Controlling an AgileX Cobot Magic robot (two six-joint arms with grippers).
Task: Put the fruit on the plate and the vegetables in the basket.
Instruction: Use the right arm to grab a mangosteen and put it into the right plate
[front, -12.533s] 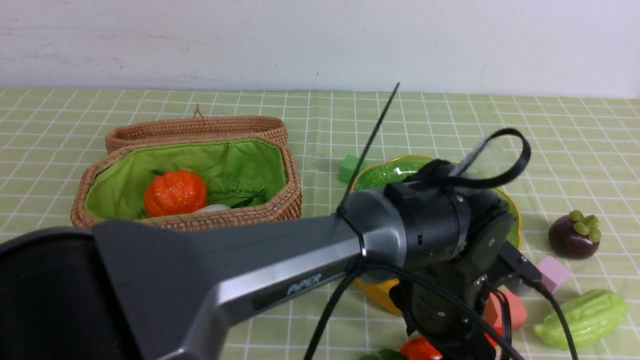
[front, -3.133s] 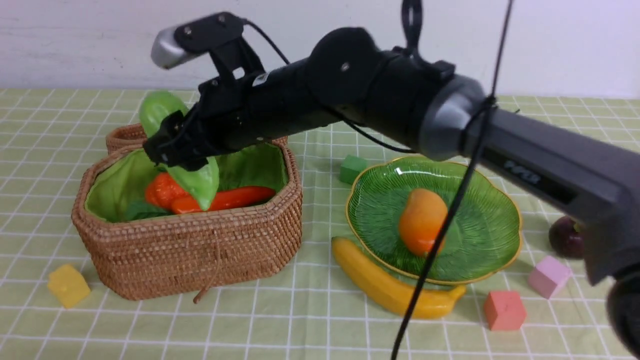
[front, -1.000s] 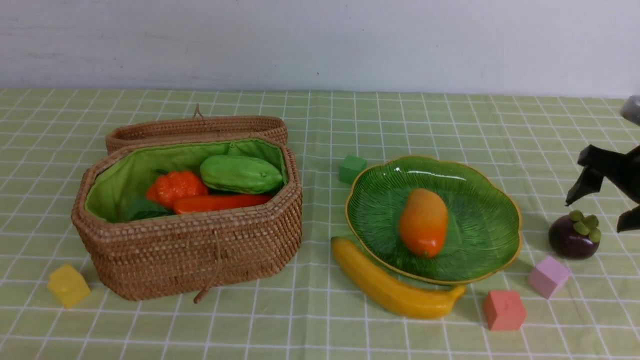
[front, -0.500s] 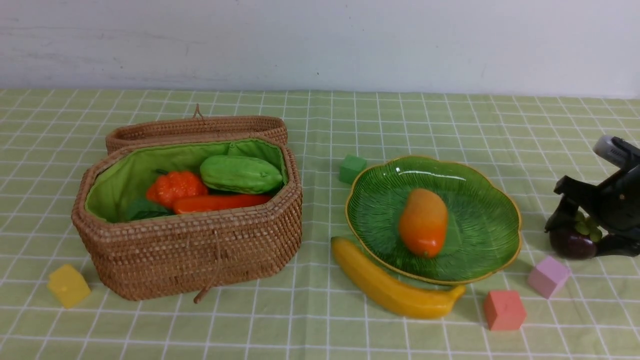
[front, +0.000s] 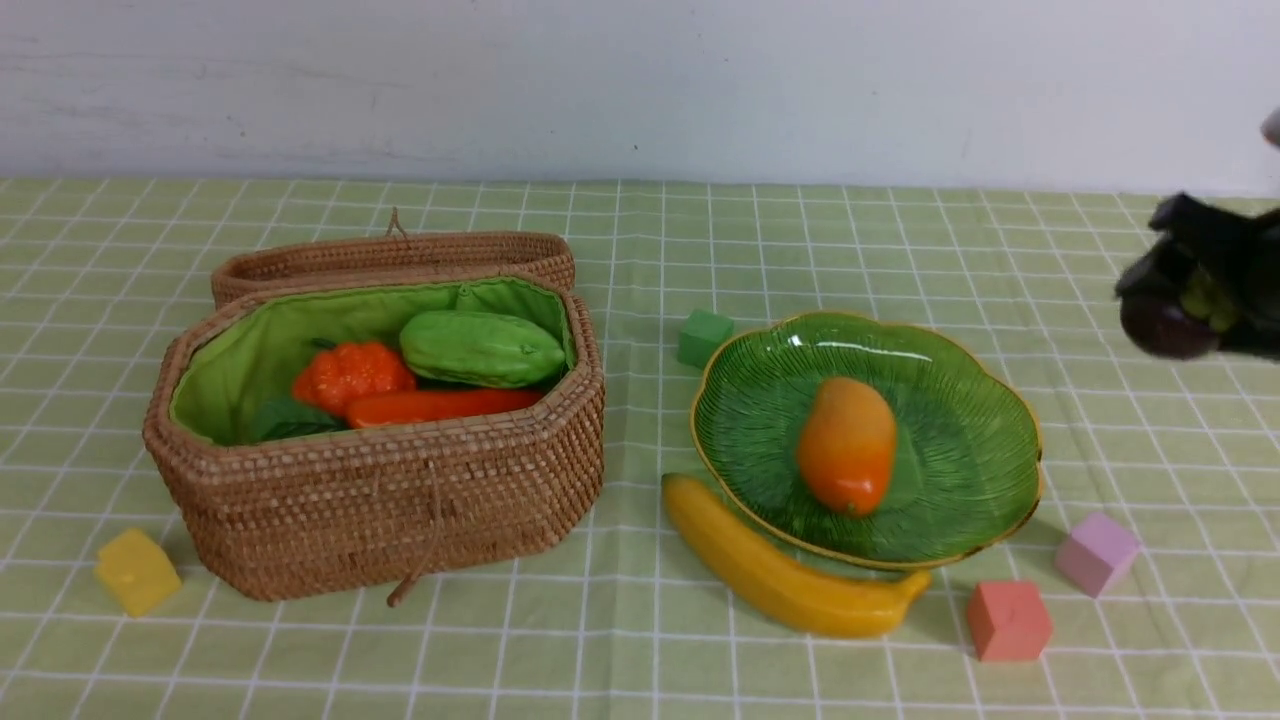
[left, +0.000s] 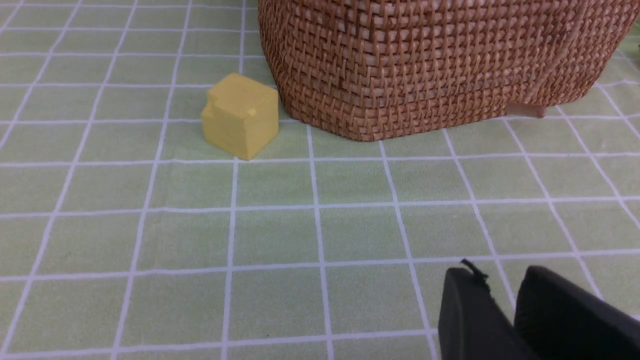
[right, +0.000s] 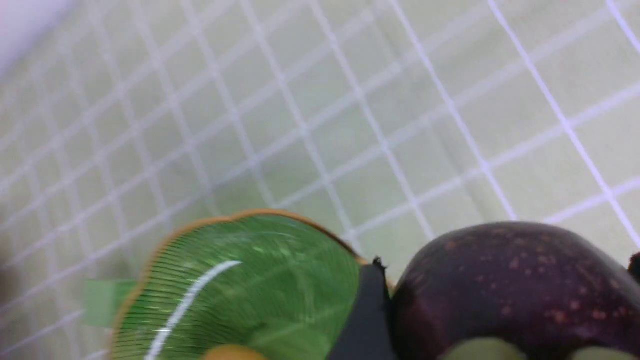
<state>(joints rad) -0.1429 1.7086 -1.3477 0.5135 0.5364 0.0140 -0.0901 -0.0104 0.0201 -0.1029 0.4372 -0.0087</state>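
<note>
My right gripper (front: 1195, 285) is shut on the dark purple mangosteen (front: 1163, 322) and holds it in the air at the far right, above the cloth and to the right of the plate. In the right wrist view the mangosteen (right: 510, 280) fills the space between the fingers (right: 369, 315), with the green plate (right: 250, 280) beyond it. The plate (front: 960, 400) holds the mango (front: 846, 443). The banana (front: 785, 580) lies on the cloth against the plate's near rim. The basket (front: 400, 510) holds the pumpkin (front: 350, 372), gourd (front: 482, 347), red pepper (front: 440, 405) and radish leaves (front: 285, 420). My left gripper (left: 502, 280) is partly open and empty, low over the cloth near the basket (left: 435, 65).
Foam cubes lie about: yellow (front: 136, 570) at the basket's near left, green (front: 704, 336) behind the plate, pink (front: 1097, 553) and red (front: 1008, 620) at the plate's near right. The basket lid (front: 390, 255) lies open behind it. A white wall bounds the far edge.
My right gripper came down around the mangosteen on the cloth, closed on it and has lifted it up. Nothing else has moved.
</note>
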